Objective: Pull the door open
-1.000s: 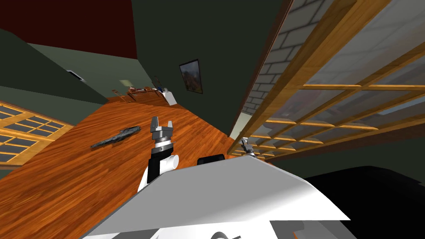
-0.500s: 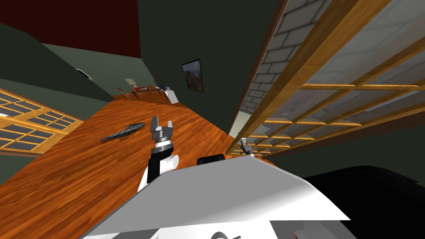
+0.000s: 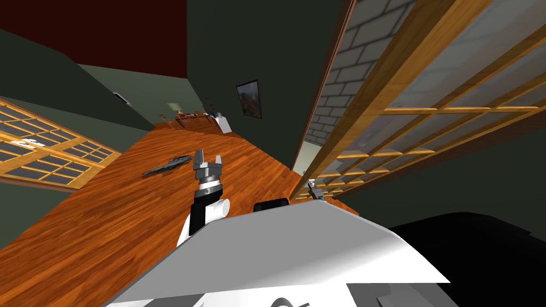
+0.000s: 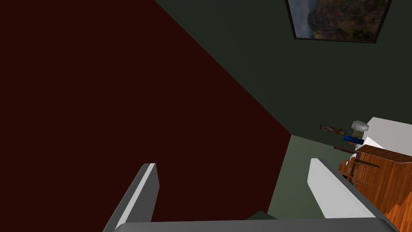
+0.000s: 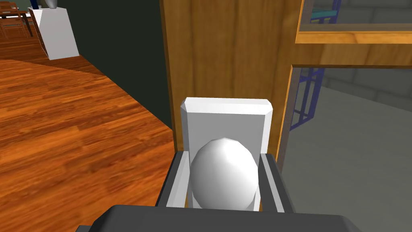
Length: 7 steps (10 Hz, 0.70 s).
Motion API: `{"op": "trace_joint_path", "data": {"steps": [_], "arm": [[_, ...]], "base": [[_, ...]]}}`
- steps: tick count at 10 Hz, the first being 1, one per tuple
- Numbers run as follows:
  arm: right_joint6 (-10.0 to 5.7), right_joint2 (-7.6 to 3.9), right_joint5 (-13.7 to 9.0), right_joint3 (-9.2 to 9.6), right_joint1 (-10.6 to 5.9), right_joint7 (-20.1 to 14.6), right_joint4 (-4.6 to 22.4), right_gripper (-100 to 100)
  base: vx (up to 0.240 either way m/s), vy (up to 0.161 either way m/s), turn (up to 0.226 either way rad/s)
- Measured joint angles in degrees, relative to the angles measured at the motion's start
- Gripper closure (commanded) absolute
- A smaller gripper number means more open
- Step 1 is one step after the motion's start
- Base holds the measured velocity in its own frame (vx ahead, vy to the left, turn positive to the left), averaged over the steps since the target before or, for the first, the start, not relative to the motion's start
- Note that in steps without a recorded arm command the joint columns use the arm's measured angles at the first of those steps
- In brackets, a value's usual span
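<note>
Two-fingered right hand (image 5: 224, 159) clamps white door knob (image 5: 224, 179), lower part hidden; left hand (image 3: 208, 158) spread, empty.

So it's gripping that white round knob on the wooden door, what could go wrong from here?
The right end effector pinches the smooth white round knob with thin fingers; they might slip off mid-pull. The wooden glass-paned door would swing toward the robot, so it could strike it unless the base backs away.
</note>
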Motion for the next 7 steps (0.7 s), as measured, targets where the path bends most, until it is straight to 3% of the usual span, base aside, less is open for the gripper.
{"op": "trace_joint_path", "data": {"steps": [2, 7], "arm": [[-0.35, -0.15, 0.17, 0.31, 0.0, -0.25, 0.39, 100], [-3.14, -1.07, 0.95, 1.75, -0.63, -2.21, 2.95, 100]], "base": [[-0.173, -0.022, 0.141], [-0.205, -0.046, 0.133]]}}
